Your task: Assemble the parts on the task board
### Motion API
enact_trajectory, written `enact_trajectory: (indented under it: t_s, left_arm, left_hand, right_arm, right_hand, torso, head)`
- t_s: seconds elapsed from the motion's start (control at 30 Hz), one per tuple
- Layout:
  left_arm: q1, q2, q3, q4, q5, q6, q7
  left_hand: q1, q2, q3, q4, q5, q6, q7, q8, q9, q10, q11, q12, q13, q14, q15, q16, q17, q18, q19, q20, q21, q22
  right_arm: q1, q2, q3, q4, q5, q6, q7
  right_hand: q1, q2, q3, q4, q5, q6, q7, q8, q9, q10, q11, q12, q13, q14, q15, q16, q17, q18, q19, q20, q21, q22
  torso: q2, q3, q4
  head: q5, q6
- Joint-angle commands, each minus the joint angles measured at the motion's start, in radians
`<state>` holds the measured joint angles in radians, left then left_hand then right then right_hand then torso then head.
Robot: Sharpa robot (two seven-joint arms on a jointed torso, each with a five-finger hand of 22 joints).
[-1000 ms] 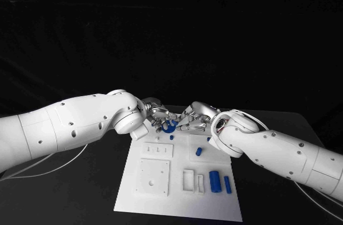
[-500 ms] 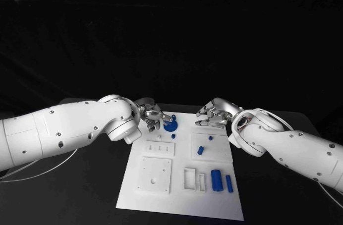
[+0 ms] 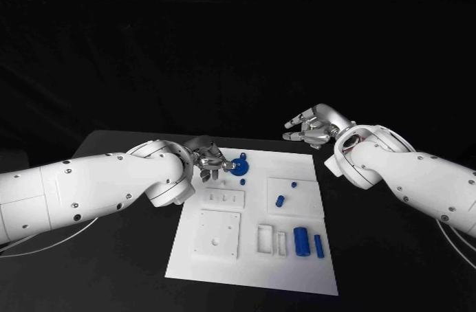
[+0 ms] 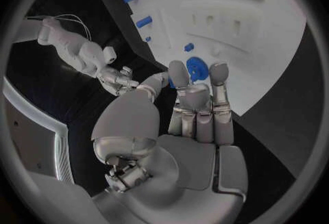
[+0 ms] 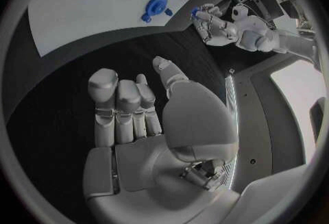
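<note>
- Comparing with a second ago, the silver right hand (image 3: pixel 312 128) is seen withdrawn from the white rectangular task board (image 3: pixel 298 271); it is now raised beyond the board's far right corner over the black desk (image 3: pixel 119 271), fingers loosely apart, nothing held.
- The silver left hand (image 3: pixel 208 162) is kept at the round blue disc-shaped part (image 3: pixel 239 166) near the board's far edge, fingertips above it, holding a small blue part.
- The joint handling is judged finished; the disc lies on the board, held by neither hand.
- Small blue cylindrical parts (image 3: pixel 300 242) are still lying unassembled on the board's near right.
</note>
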<state>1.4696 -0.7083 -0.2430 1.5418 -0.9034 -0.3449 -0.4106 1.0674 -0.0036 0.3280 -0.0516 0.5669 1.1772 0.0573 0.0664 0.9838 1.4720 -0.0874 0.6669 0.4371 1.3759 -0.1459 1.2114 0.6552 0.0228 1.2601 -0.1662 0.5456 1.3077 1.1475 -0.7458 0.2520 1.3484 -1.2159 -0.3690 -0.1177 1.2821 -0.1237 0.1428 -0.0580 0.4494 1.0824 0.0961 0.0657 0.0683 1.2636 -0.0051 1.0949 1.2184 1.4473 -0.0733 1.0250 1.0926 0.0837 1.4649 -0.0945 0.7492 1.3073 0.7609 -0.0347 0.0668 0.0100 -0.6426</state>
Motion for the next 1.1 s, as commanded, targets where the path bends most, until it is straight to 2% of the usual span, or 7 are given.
enact_trajectory:
  t_s: [0.03, 0.2, 0.3, 0.57, 0.67, 0.8, 1.1]
  left_arm:
    - [-0.014, 0.0, 0.0, 0.011, -0.076, -0.051, -0.03]
    - [-0.037, 0.001, 0.0, 0.012, -0.086, -0.043, -0.036]
    - [-0.051, 0.001, 0.0, 0.011, -0.092, -0.038, -0.041]
    - [-0.076, 0.003, 0.0, 0.007, -0.103, -0.029, -0.046]
    - [-0.082, 0.007, 0.0, 0.004, -0.111, -0.027, -0.047]
    - [-0.09, 0.009, 0.0, 0.004, -0.121, -0.024, -0.05]
    - [-0.097, 0.005, 0.0, 0.009, -0.139, -0.01, -0.062]
  left_hand:
    - [0.021, 0.01, 0.042, -0.034, 0.006, 0.104, -0.091, 0.0, 0.001, 0.04, -0.012, 0.002, 0.01, 0.004, -0.003, 0.007, 0.007, -0.01, 0.002, 0.0, 0.005, 0.019]
    - [0.022, 0.009, 0.043, -0.034, 0.005, 0.104, -0.091, 0.0, 0.002, 0.04, -0.012, 0.002, 0.025, 0.005, -0.003, 0.014, 0.015, -0.009, 0.0, 0.0, 0.011, 0.018]
    - [0.022, 0.009, 0.043, -0.034, 0.005, 0.105, -0.092, 0.0, 0.002, 0.04, -0.012, 0.002, 0.027, 0.005, -0.003, 0.015, 0.018, -0.009, 0.0, 0.0, 0.012, 0.019]
    - [0.02, 0.009, 0.043, -0.034, 0.007, 0.108, -0.092, 0.0, 0.002, 0.04, -0.012, 0.004, 0.033, 0.007, -0.004, 0.019, 0.024, -0.009, 0.0, -0.001, 0.016, 0.019]
    - [0.02, 0.008, 0.043, -0.034, 0.007, 0.109, -0.092, 0.0, 0.002, 0.04, -0.012, 0.004, 0.034, 0.008, -0.004, 0.02, 0.026, -0.009, 0.0, -0.001, 0.017, 0.019]
    - [0.018, 0.009, 0.043, -0.033, 0.007, 0.11, -0.093, -0.001, 0.001, 0.04, -0.012, 0.005, 0.037, 0.01, -0.004, 0.023, 0.03, -0.009, 0.001, -0.001, 0.02, 0.019]
    - [0.015, 0.013, 0.043, -0.03, 0.003, 0.112, -0.094, 0.0, 0.002, 0.04, -0.012, 0.009, 0.043, 0.014, -0.004, 0.028, 0.04, -0.008, 0.002, -0.001, 0.023, 0.019]
  right_arm:
    - [0.014, 0.012, 0.001, -0.023, 0.072, -0.037, 0.045]
    - [0.035, 0.03, 0.002, -0.063, 0.099, -0.065, 0.05]
    - [0.042, 0.041, 0.002, -0.086, 0.11, -0.079, 0.048]
    - [0.047, 0.056, 0.002, -0.1, 0.12, -0.085, 0.046]
    - [0.048, 0.059, 0.002, -0.102, 0.121, -0.085, 0.046]
    - [0.048, 0.06, 0.002, -0.102, 0.122, -0.083, 0.044]
    - [0.048, 0.058, 0.002, -0.102, 0.123, -0.081, 0.042]
  right_hand:
    - [-0.013, 0.002, 0.0, 0.006, 0.006, 0.007, -0.001, -0.003, -0.001, -0.014, 0.001, -0.013, -0.01, -0.006, 0.001, -0.023, -0.018, 0.015, 0.033, 0.005, -0.037, 0.079]
    - [-0.018, 0.004, 0.002, -0.002, 0.011, 0.015, -0.003, -0.004, -0.001, -0.025, -0.003, -0.049, -0.051, -0.01, -0.001, -0.052, -0.048, 0.017, 0.035, 0.003, -0.122, 0.06]
    - [-0.021, 0.004, 0.002, -0.006, 0.013, 0.012, -0.002, -0.003, -0.001, -0.03, -0.002, -0.055, -0.064, -0.012, -0.001, -0.061, -0.06, 0.019, 0.038, 0.003, -0.152, 0.056]
    - [-0.021, 0.005, 0.003, -0.006, 0.013, 0.012, -0.002, -0.003, -0.001, -0.032, -0.002, -0.056, -0.066, -0.012, -0.001, -0.062, -0.061, 0.019, 0.038, 0.003, -0.156, 0.056]
    - [-0.022, 0.007, 0.005, -0.009, 0.011, 0.012, -0.002, -0.003, -0.001, -0.035, -0.002, -0.058, -0.071, -0.013, -0.001, -0.066, -0.067, 0.019, 0.04, 0.003, -0.171, 0.055]
    - [-0.024, 0.007, 0.005, -0.009, 0.012, 0.012, -0.002, -0.003, -0.001, -0.037, -0.002, -0.059, -0.074, -0.014, -0.001, -0.068, -0.069, 0.019, 0.041, 0.003, -0.176, 0.055]
    - [-0.025, 0.007, 0.005, -0.01, 0.012, 0.012, -0.002, -0.003, -0.001, -0.038, -0.002, -0.06, -0.075, -0.015, -0.001, -0.07, -0.071, 0.019, 0.041, 0.003, -0.18, 0.055]
  torso:
    - [-0.004, 0.0025, 0.0033]
    - [-0.004, 0.0019, 0.003]
    - [-0.002, 0.003, 0.0019]
    - [0.0, 0.0024, -0.0007]
    - [0.0, 0.0013, 0.0015]
    - [0.0, 0.0022, 0.0014]
    - [-0.001, 0.0018, 0.0011]
  head:
    - [-0.003, -0.01]
    - [-0.004, -0.015]
    - [-0.006, -0.017]
    - [-0.009, -0.025]
    - [-0.01, -0.029]
    - [-0.008, -0.033]
    - [-0.007, -0.043]
